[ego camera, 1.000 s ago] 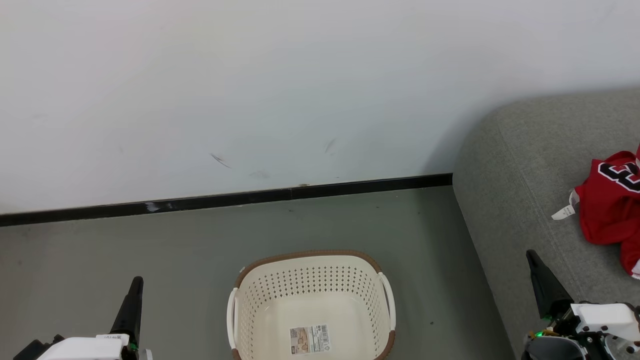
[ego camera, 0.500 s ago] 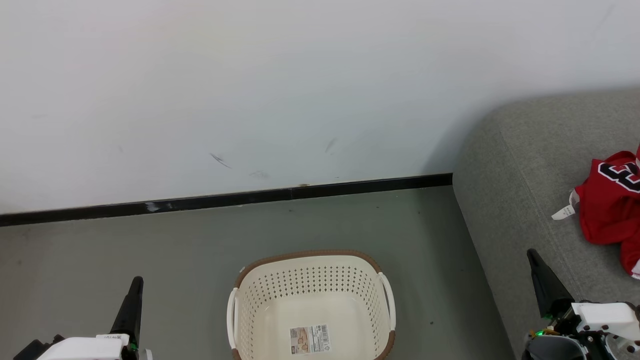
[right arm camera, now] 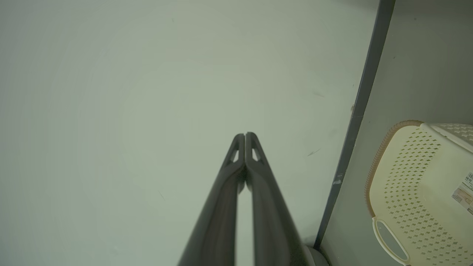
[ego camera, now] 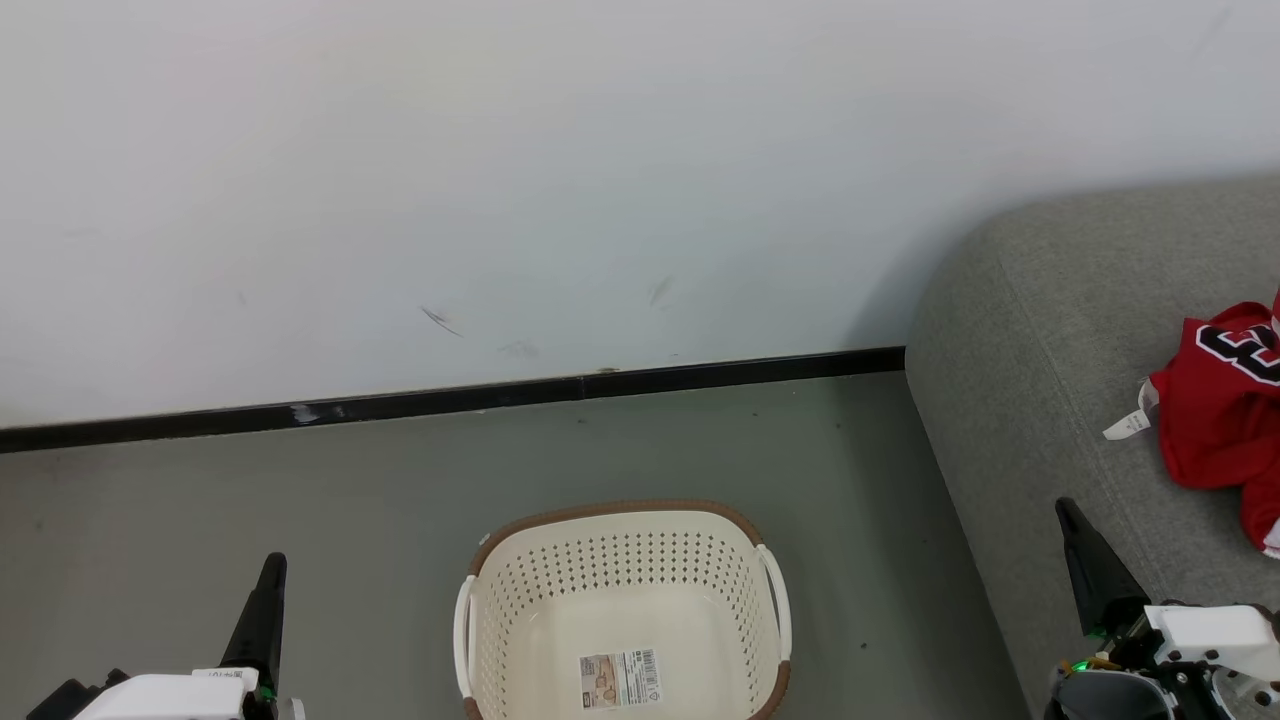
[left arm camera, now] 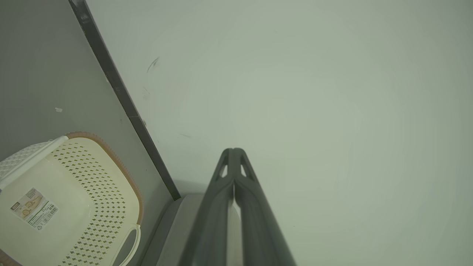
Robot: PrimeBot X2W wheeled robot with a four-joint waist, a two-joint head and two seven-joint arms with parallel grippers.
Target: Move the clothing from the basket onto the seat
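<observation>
Two dark, tapering grippers frame the scene: we see the left gripper (ego camera: 272, 565) at the lower left and the right gripper (ego camera: 1066, 512) at the lower right, each clenched, its long fingers pressed flat together to a narrow tip and grasping nothing. Between them, on the smooth grey-green floor (ego camera: 300, 480), stands the laundry basket (ego camera: 620, 508), a rounded-rectangular tub of cream plastic whose walls are pierced by rows of small holes. Its rim has a brown woven look, white loop handles (ego camera: 778, 595) flank its sides, and a label sticker (ego camera: 620, 678) lies on its bare bottom. To the right we find the sofa (ego camera: 1040, 330), upholstered in coarse grey fabric with a rounded arm and a stitched seam. On its seat, well apart from the basket, lies the red jersey (ego camera: 1215, 430), crumpled, showing a black numeral edged in white and a white tag (ego camera: 1125, 425). A black baseboard (ego camera: 450, 398) joins the floor to the scuffed white wall (ego camera: 500, 150).
</observation>
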